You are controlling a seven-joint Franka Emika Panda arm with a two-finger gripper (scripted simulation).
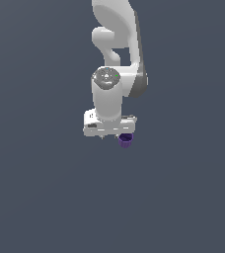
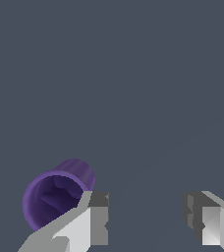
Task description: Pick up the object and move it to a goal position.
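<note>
White arm (image 1: 115, 54) reaching downward, hand (image 2: 146, 221) hanging with fingers (image 2: 97, 219) spread, purple cylinder (image 2: 55, 198) lying outside one finger, ungrasped

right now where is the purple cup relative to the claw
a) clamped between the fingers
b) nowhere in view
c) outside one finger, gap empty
c: in the wrist view the purple cup lies outside one finger, and the open claw has nothing in its gap.
</note>
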